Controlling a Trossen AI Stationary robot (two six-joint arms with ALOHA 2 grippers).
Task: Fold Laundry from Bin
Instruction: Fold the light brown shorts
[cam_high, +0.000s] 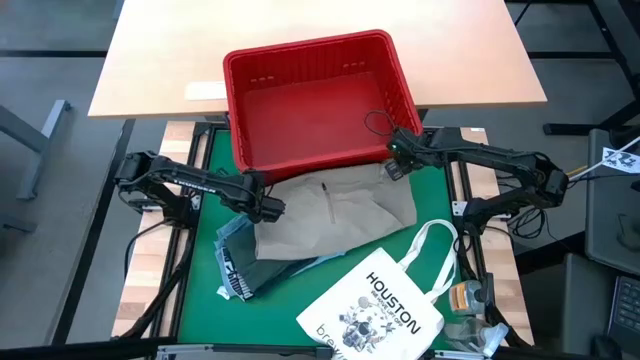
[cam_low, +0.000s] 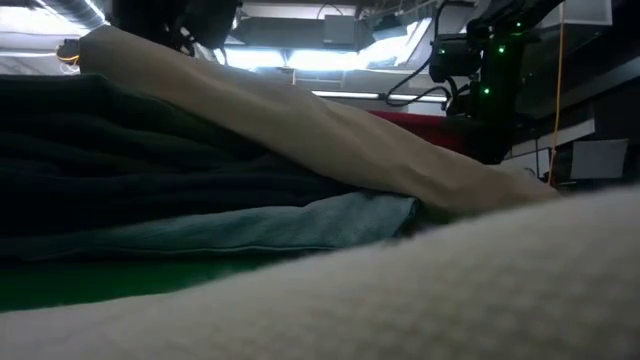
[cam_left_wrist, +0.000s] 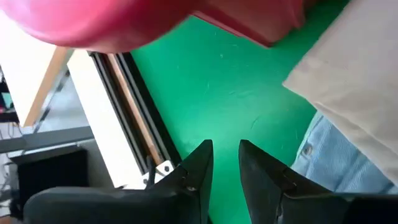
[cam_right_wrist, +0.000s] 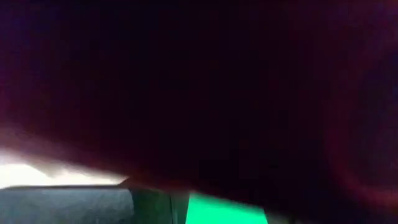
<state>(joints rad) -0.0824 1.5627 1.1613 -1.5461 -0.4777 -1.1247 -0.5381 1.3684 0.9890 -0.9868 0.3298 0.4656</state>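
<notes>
Red plastic is the landmark here: from above, the bin (cam_high: 320, 100) looks empty, and the laundry is out on the green desk (cam_high: 210, 290) just in front of it. A khaki garment (cam_high: 335, 215) lies on top, touching the bin's front wall, with a denim garment (cam_high: 240, 262) and darker cloth poking out under its left side. The left end effector (cam_high: 270, 208) sits at the khaki's left edge, near the bin's front left corner, and the right end effector (cam_high: 395, 168) sits at the bin's front right corner, right by the khaki's far corner. A white tote bag (cam_high: 375, 310) lies in front of the pile with a strip of green desk between them. From desk height, the khaki slopes over the dark navy garment (cam_low: 130, 160) and the denim, so the pile is lumpy. In the left wrist view the left fingers (cam_left_wrist: 196, 165) stand a little apart with nothing between them, over bare green beside the khaki. In the right wrist view it is almost all dark, so I cannot tell how the right fingers stand. What could go wrong: a grab at the khaki's edge might catch the denim below too and drag both. The right arm is so close to the bin that it might bump it. The tote could get pulled along when the cloth is spread.
</notes>
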